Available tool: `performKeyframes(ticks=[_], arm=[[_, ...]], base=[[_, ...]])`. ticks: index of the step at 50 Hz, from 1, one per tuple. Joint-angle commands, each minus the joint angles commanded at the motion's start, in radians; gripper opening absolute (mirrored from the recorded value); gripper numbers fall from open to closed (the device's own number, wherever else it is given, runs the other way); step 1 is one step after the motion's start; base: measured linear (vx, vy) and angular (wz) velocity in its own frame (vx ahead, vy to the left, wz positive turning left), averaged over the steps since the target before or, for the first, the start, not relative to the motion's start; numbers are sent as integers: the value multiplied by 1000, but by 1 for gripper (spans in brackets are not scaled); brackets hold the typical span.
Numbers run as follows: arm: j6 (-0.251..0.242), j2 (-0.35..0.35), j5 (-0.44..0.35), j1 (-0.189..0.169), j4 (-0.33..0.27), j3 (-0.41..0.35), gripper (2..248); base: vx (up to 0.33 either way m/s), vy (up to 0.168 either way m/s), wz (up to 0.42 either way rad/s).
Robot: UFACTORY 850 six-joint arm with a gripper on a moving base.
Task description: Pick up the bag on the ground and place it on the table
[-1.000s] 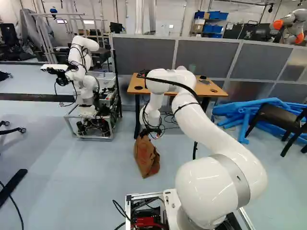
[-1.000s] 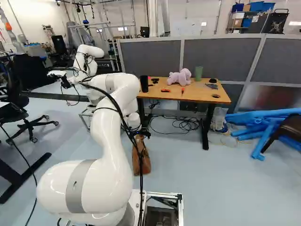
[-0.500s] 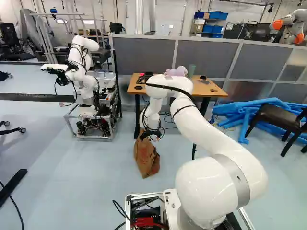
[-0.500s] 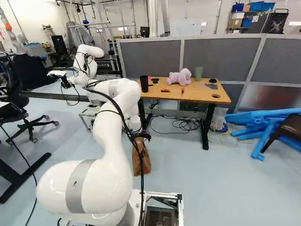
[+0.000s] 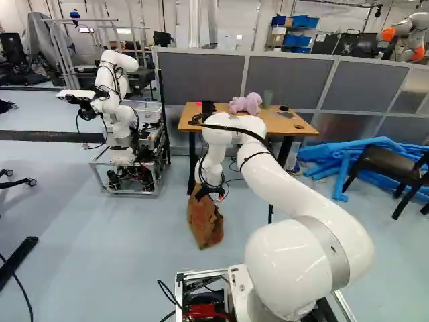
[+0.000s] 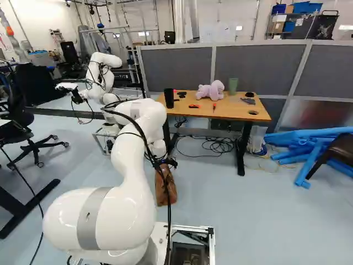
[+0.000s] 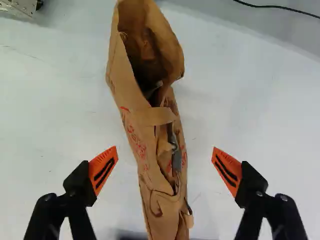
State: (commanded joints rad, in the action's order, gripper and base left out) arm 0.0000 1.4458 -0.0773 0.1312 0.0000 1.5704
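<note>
The pale blue-grey floor (image 5: 107, 268) has a smooth, faintly scuffed finish, and beyond it the wooden tabletop (image 6: 237, 111) stands on dark legs before grey partitions (image 5: 288, 79) framed in pale metal. On the wood sit a lilac plush toy (image 6: 211, 90) with rounded limbs, a green cup (image 6: 233, 85) and a black cup (image 6: 169, 99). Blue tubes (image 5: 322, 155) lie heaped near a dark chair (image 5: 387, 166) at the right of the left base view, while another robot (image 5: 115, 84), white and jointed, stands on a metal-framed base at the left. The brown bag (image 5: 206, 227) is on the floor, nearer the robot than the tabletop, its body leaning a little in the left base view. The hand (image 5: 210, 193) is over its top, at the end of the glossy white arm (image 5: 305, 248). The wrist view shows the hand (image 7: 165, 150) spread wide, with the bag running between its fingers and pale floor showing on either side of it. The bag looks like stiff, creased paper, long and narrow from above, gaping at one end into a shadowed mouth. A flat strap (image 7: 152, 116) crosses it, red markings run along one side, and something grey (image 7: 176, 157) shows in its folds. Both orange pads (image 7: 103, 170) are wedge-shaped, with dark slots.
</note>
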Motion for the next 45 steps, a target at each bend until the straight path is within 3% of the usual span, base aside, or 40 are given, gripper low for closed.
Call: performKeyframes(ticks=[45], arm=[[0, 159, 0, 0, 0, 152, 247]], base=[[0, 0, 0]])
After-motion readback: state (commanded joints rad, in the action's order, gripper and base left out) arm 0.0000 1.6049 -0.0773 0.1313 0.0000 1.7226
